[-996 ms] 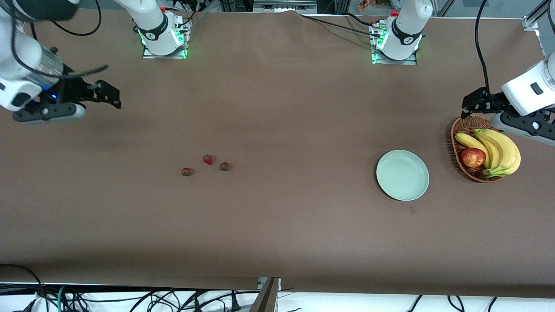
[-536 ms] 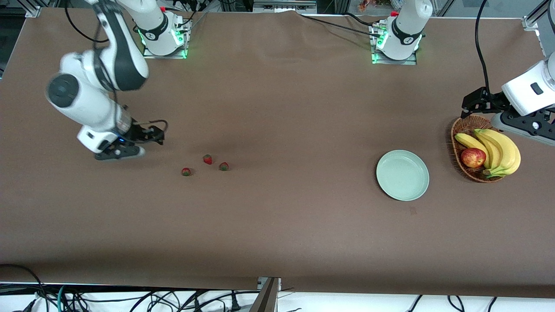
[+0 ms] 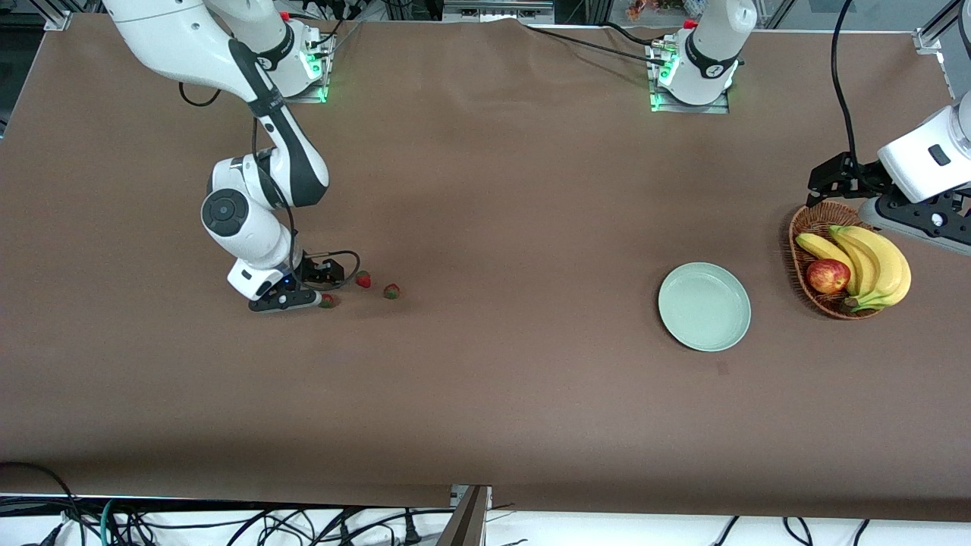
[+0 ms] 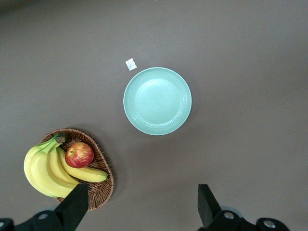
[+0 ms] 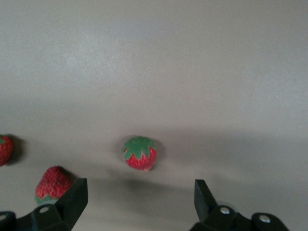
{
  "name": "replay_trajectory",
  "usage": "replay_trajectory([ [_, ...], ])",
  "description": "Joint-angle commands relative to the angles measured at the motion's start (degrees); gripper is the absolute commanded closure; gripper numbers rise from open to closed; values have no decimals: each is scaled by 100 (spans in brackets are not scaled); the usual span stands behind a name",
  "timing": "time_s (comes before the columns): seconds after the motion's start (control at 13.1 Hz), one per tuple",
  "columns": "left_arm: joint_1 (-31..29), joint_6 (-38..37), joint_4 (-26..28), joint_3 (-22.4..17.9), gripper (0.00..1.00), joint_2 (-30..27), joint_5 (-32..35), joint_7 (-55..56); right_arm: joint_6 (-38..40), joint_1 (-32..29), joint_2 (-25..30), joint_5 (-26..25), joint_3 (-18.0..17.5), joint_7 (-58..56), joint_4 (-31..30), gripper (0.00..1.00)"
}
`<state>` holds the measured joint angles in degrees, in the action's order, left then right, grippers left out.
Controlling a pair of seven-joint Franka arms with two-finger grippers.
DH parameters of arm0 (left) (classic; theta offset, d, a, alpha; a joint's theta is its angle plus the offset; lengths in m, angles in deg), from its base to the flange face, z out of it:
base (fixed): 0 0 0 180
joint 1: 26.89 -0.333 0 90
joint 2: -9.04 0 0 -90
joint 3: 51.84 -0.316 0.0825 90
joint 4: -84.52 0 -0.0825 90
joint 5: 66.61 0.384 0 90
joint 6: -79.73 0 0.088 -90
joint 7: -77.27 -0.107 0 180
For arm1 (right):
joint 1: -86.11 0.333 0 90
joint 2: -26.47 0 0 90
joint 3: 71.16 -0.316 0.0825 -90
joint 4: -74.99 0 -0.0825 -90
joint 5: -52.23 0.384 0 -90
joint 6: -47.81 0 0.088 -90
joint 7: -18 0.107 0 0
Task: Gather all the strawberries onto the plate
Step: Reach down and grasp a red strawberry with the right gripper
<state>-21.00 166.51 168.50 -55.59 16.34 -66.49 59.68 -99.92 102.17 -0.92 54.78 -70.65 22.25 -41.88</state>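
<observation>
While you scan from the largest item down, note the brown tabletop [image 3: 485, 379] carrying everything. Toward the left arm's end stands a wicker basket [image 3: 810, 227] holding bananas [image 3: 872, 262] and an apple [image 3: 828, 275]. Just beside it, toward the middle of the tabletop, lies the plate [image 3: 704, 306], pale mint green and bare of berries.

You will find the left claw [image 3: 823, 182] held above the basket's rim, where that arm waits; its wrist view shows the fingers [image 4: 74, 208] spread wide.

The right claw [image 3: 322, 280] is low over the strawberries, well apart from the plate. Its fingers [image 5: 72, 197] are spread, with one strawberry [image 5: 140, 153] lying on the tabletop between them, apparently untouched, and the fingertips are in frame.

Three strawberries lie on the tabletop in a loose cluster: one [image 3: 328, 300] partly covered by the claw, one [image 3: 363, 279] farther from the front camera, and one [image 3: 391, 290] toward the plate.
</observation>
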Motion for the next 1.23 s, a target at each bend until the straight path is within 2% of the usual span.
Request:
replay_trajectory([
  [0.0, -27, -92, -119, -3, 0, 43, 50, -139, -149, -16, -196, 88, -24, 14, 182, 11],
  [0.15, -27, -101, -119, -3, 0, 43, 50, -139, -351, -16, -362, 88, -24, 14, 191, 24],
  [0.38, -27, -100, -119, -3, 0, 34, 50, -139, -510, -16, -521, 97, -24, 14, 191, 34],
  [0.46, -27, -101, -119, -3, 0, 34, 50, -139, -511, -16, -548, 97, -24, 23, 191, 41],
  [0.84, -27, -101, -119, -3, 0, 34, 50, -139, -432, -24, -522, 97, -33, -12, 304, 91],
  [1.0, -27, -101, -119, -3, 0, 34, 50, -139, -82, -7, -486, 97, -33, 57, 523, 96],
  [1.15, -27, -109, -119, -3, 0, 34, 50, -139, 864, -7, -451, 97, -190, 512, 1128, 96],
])
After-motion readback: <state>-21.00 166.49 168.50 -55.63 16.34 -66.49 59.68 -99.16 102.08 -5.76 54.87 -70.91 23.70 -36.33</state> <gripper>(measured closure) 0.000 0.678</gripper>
